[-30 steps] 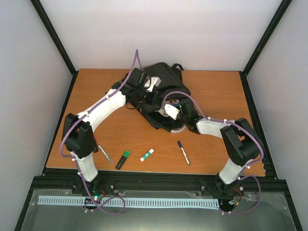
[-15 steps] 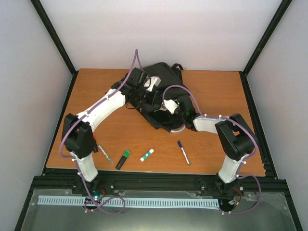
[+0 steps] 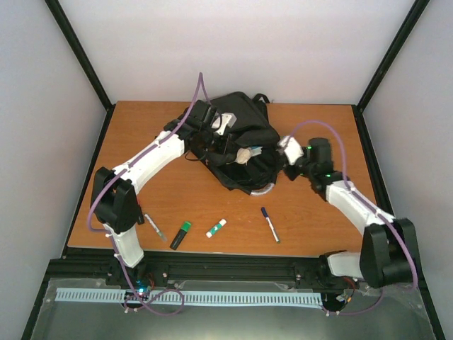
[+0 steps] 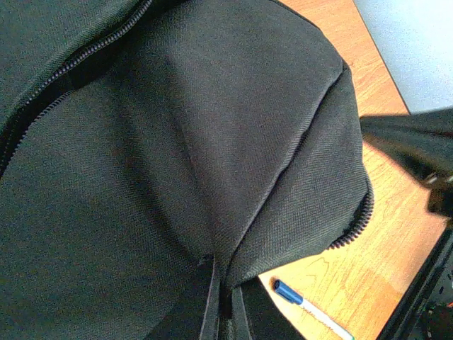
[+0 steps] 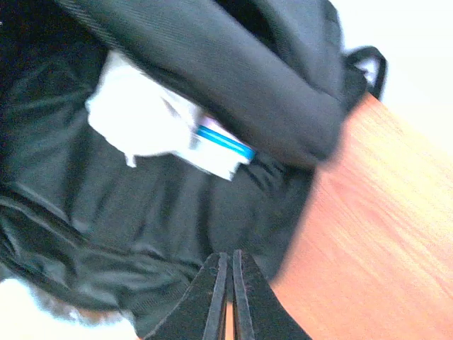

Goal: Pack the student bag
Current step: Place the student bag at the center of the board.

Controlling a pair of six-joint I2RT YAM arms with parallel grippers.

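Bag: student bag is laid at the far middle of the bench, its mouth opened.
Left jaws: closed on the bag's black fabric.
Right jaws: closed, nothing held, beside the bag's mouth.
Inside: white packet is seen.

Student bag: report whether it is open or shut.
Open. The student bag gapes under a lifted flap; a white item shows inside.

One backpack, one green highlighter, one glue stick, one blue-capped marker, one grey pen
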